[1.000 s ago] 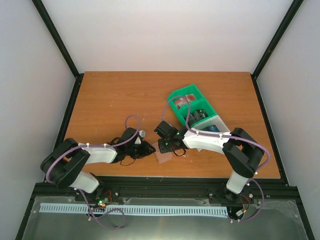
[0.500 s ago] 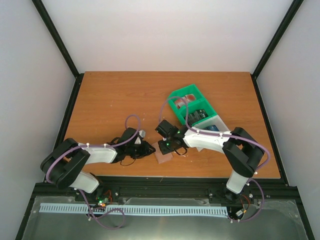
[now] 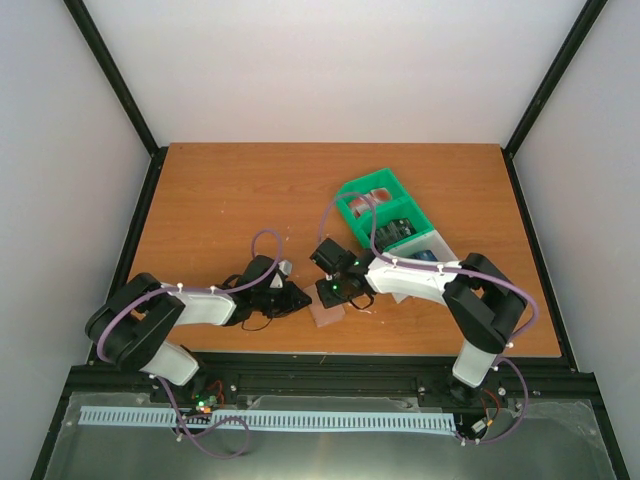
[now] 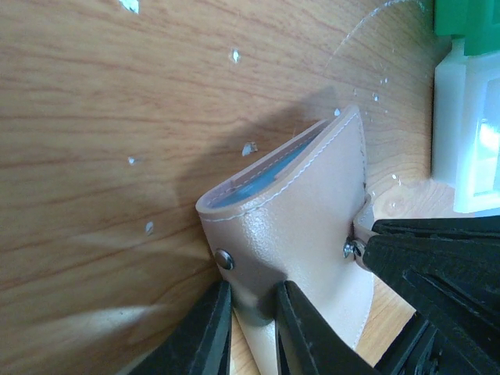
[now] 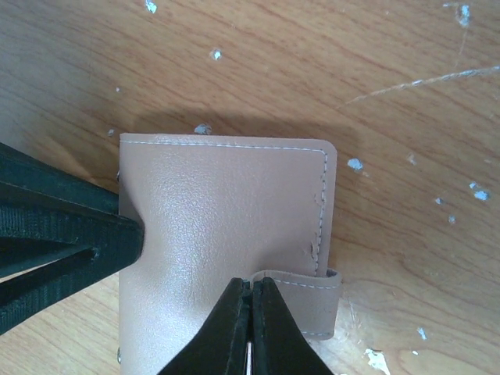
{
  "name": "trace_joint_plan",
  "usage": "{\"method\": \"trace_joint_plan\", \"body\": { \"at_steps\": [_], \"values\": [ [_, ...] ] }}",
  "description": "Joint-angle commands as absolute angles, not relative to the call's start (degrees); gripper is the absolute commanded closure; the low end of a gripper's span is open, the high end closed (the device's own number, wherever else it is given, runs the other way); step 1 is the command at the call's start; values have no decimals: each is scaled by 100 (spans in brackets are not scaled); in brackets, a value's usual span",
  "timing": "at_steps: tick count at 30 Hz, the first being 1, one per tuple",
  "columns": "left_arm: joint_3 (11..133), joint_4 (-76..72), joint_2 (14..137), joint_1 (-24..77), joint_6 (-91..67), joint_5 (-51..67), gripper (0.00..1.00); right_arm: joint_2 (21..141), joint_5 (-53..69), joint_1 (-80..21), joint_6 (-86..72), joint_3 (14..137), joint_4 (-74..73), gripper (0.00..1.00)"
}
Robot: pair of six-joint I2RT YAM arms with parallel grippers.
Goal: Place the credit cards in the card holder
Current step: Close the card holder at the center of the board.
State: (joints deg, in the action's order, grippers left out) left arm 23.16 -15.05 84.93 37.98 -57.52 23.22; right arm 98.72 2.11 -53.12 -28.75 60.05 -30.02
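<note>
The tan card holder (image 3: 326, 314) lies near the table's front edge between both grippers. In the left wrist view the card holder (image 4: 312, 203) stands slightly ajar, its blue inside showing at the top. My left gripper (image 4: 254, 308) is shut on its lower left edge, just below a metal snap. From the right, my right gripper (image 5: 251, 293) is shut on the tip of the holder's strap (image 5: 308, 285), over the holder's face (image 5: 226, 203). The credit cards (image 3: 398, 230) sit in stacks in the tray behind, red-and-white ones (image 3: 378, 198) at the far end.
The green-and-white compartment tray (image 3: 352, 210) stands diagonally behind the right arm, and its white end (image 4: 453, 117) is close to the holder's right side. Both arms reach inward low over the front of the wooden table (image 3: 230, 200).
The left jaws have drawn a little closer together on the holder's edge. The right wrist has shifted slightly; the holder stays in place.
</note>
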Motion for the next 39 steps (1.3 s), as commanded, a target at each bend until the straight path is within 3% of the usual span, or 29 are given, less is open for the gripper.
{"method": "trace_joint_plan", "body": {
  "at_steps": [1,23,39],
  "values": [
    [2236,-1217,8680,3823,-5773,2234,81,10077,403,-5326,-3046,6125,-2900,97],
    [2232,-1226,8728,3819,-5814,2226,84,10512,378,-5658,-3068,6294,-3259,97],
    [2241,-1257,8759,3822,-5867,2217,86,10283,515,-5722,-3804,5644,-2783,97]
  ]
}}
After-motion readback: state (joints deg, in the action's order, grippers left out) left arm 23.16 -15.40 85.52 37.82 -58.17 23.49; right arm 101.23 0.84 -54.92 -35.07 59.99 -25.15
